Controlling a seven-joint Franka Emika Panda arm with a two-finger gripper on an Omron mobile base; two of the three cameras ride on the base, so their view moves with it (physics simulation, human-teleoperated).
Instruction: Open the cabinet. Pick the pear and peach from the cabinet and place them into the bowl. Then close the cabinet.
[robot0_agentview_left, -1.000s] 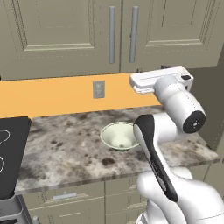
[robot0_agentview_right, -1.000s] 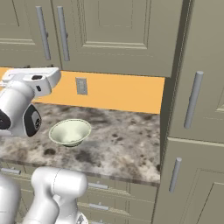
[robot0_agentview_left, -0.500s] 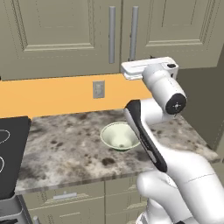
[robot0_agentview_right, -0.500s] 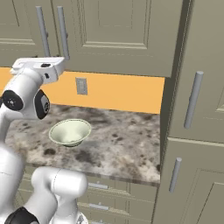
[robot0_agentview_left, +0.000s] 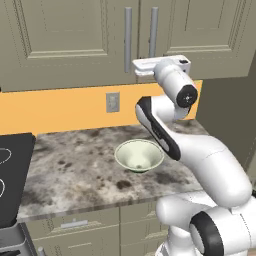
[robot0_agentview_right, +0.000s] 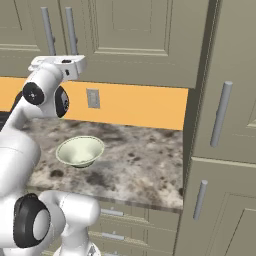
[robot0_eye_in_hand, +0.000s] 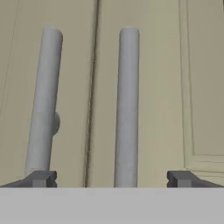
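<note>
Directly before the cabinet (robot0_agentview_left: 75, 35), the gripper (robot0_eye_in_hand: 111, 178) is raised to the lower ends of the two vertical bar handles. Its jaws stand wide apart and hold nothing; in the hand view the two dark fingertips (robot0_eye_in_hand: 41, 178) sit at either side, with the right-door handle (robot0_eye_in_hand: 127, 105) rising between them and the left-door handle (robot0_eye_in_hand: 43, 100) just above the left tip. Whether either tip touches a handle cannot be told. Both cabinet doors are shut, their seam running between the handles. Below the cabinet, the bowl (robot0_agentview_left: 139, 155) rests upright and empty on the speckled table (robot0_agentview_left: 70, 170), in front of the orange backsplash (robot0_agentview_left: 60, 107) and its wall socket (robot0_agentview_left: 112, 102). Left of the bowl lies the black cooktop (robot0_agentview_left: 12, 175).
</note>
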